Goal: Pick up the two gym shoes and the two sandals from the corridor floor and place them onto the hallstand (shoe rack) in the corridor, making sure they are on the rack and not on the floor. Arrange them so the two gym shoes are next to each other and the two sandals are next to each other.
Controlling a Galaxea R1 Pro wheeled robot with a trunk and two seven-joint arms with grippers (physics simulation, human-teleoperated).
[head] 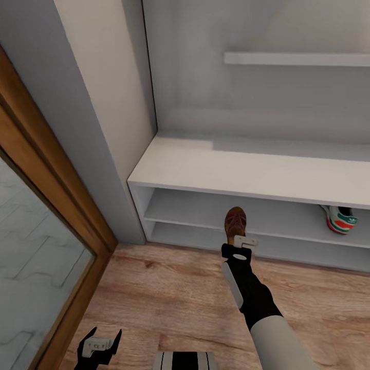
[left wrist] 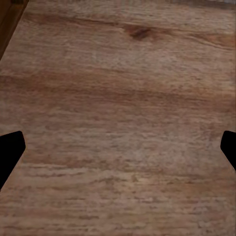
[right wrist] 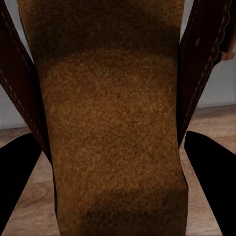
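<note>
Left pincer (head: pixel 100 343): lowest in the head view, hanging over the corridor floor (head: pixel 169 298) near the wooden door frame (head: pixel 61 205). Its two dark fingers (left wrist: pixel 10 150) stand wide apart with bare planks between them; it holds nothing.
Right pincer (head: pixel 239 245): stretched forward from the dark forearm, at the front edge of the hallstand (head: pixel 216 174). It is closed around the heel end of one sandal (head: pixel 235 221); in the right wrist view the tan footbed (right wrist: pixel 115 128) sits between the two black fingers (right wrist: pixel 209 167), with dark maroon straps on either side.
Sandal: brown, toe pointing into the hallstand's upper open shelf level, heel out toward the robot. Whether its sole rests on the shelf board cannot be told.
Gym shoe (head: pixel 340 218): white with green stripes and a red-orange patch, lying on the same shelf level, well to the right of the sandal.
Worktop: the hallstand's wide grey top, above both shoes.
Floating shelf (head: pixel 298 58): farthest, on the grey back panel, high on the right.
</note>
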